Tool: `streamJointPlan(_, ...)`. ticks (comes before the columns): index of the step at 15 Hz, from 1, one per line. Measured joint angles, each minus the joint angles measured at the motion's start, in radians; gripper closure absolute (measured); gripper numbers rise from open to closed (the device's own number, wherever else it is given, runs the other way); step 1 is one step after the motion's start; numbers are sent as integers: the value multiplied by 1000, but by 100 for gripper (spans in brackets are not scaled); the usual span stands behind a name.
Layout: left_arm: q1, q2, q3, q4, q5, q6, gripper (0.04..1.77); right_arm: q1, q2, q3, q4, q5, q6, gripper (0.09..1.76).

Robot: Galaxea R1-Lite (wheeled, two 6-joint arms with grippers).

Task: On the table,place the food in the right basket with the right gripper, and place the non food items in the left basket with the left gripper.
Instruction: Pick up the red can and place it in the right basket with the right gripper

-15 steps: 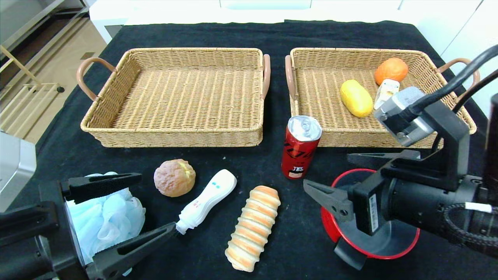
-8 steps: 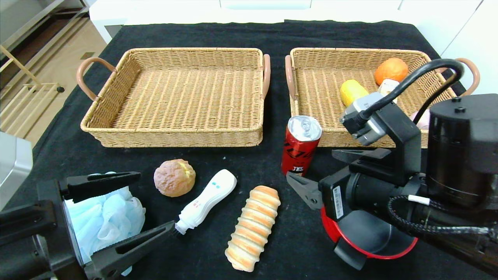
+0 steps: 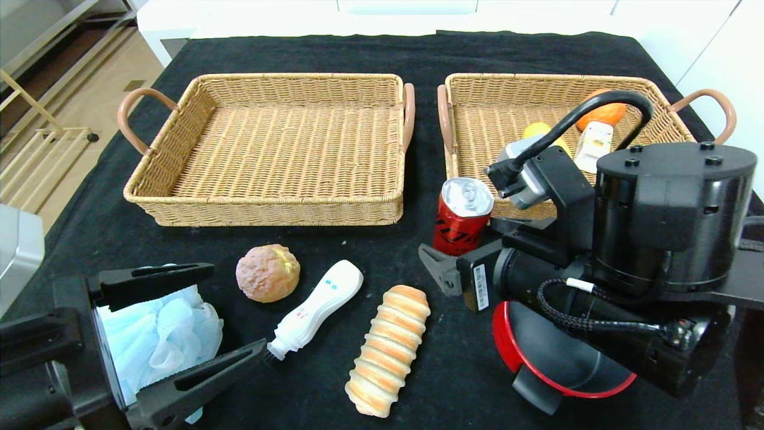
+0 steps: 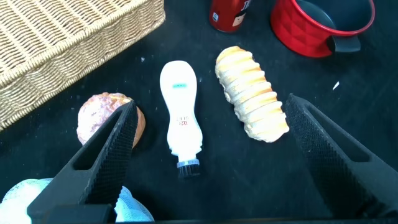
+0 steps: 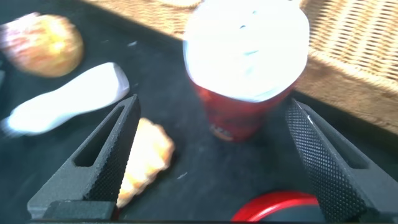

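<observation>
Head view: the right gripper (image 3: 462, 254) hangs wide open and empty, level with the red can (image 3: 461, 222), which stands upright just before the right basket (image 3: 471, 128). Near it lies the striped bread roll (image 3: 389, 349). The left gripper (image 3: 182, 334), open and empty, hovers near the blue bath pouf (image 3: 156, 337).

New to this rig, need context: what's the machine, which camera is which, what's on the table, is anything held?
It's a two-armed robot sorting items into baskets. The wide picture is from its head; the other two are from cameras on each wrist.

On the black cloth: an empty wicker left basket, a wicker right basket already holding food, a red drink can, a round brown bun, a white bottle-shaped brush, a striped bread roll, a red pot and a pale blue mesh sponge.

The right gripper is open around the can, not closed. The left gripper is open by the sponge. Nothing is held.
</observation>
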State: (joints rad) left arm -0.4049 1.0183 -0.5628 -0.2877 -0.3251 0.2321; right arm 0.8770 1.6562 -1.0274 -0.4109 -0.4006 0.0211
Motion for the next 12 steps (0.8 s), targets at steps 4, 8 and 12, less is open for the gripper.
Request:
streamJointPlan(4,0,-2,-1,0,0,0,9,-11,37,-24,-36,-35,0,15)
streamJointPlan(8,0,-7,-2,0,0,0,9,-19,72,-54,-58,-55,0,14)
streamJointPlan(12,0,-9,0,0,0,0,9,-39,93,-64,-85,-70,3,14)
